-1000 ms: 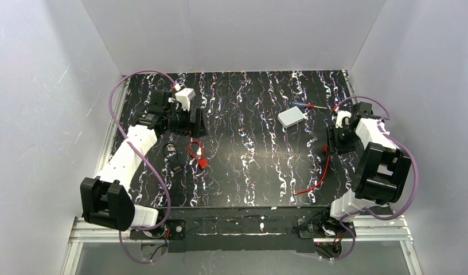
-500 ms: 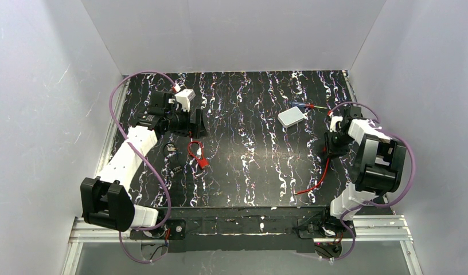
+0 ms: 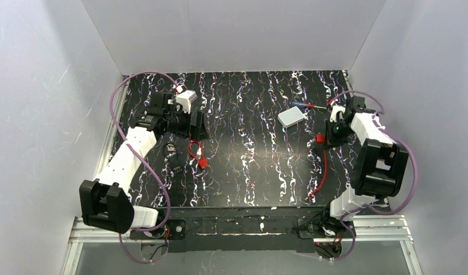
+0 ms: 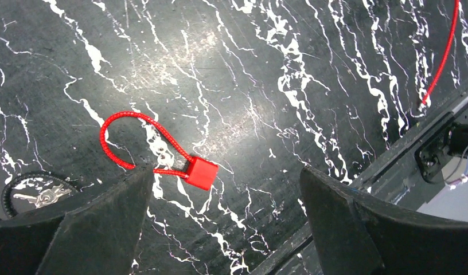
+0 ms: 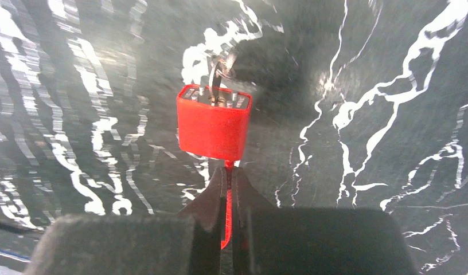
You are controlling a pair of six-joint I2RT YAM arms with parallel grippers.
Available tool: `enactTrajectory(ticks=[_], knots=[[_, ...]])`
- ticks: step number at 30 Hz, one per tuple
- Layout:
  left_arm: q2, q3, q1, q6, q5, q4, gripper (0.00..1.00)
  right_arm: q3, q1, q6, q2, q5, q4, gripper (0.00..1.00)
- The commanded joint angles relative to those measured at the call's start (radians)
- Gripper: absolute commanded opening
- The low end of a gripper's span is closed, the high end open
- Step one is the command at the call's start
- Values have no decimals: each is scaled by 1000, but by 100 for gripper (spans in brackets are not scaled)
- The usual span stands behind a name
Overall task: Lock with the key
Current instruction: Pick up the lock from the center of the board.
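Black white-veined table (image 3: 249, 172), pale walls (image 3: 231, 34) on 3 sides, boxed in. R fingers (image 5: 211, 200) went from half-spread to pressed together. They now pinch the red cable (image 3: 325, 166) just under the red lock body (image 5: 213, 123), far R of table. Body has shifted toward back wall, cable tail dragged w/ it. Metal bit in body top, prob. the key (image 5: 215, 80). Judgement: lock now held for turning. L fingers (image 4: 105, 217) spread a bit wider, above 2nd red lock (image 4: 202, 173), not touching.
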Motion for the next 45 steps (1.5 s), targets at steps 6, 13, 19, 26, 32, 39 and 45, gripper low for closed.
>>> enactTrajectory(ticks=[6, 13, 19, 26, 32, 39, 45], knots=[[-167, 69, -6, 122, 247, -33, 98, 137, 5, 328, -211, -353, 25, 1], [-215, 100, -121, 172, 221, -53, 98, 121, 29, 688, -221, -406, 203, 1], [-151, 209, -410, 357, -27, -154, 98, 91, 138, 795, -239, -351, 219, 1], [-53, 227, -716, 495, -331, -154, 98, -32, 184, 903, -282, -305, 257, 1], [35, 173, -915, 560, -591, -95, 98, -75, 235, 993, -299, -292, 275, 1], [157, 157, -1002, 582, -698, -10, 98, -135, 235, 1086, -313, -326, 279, 1], [241, 151, -1006, 624, -850, 99, 95, -170, 237, 1117, -325, -358, 289, 1]])
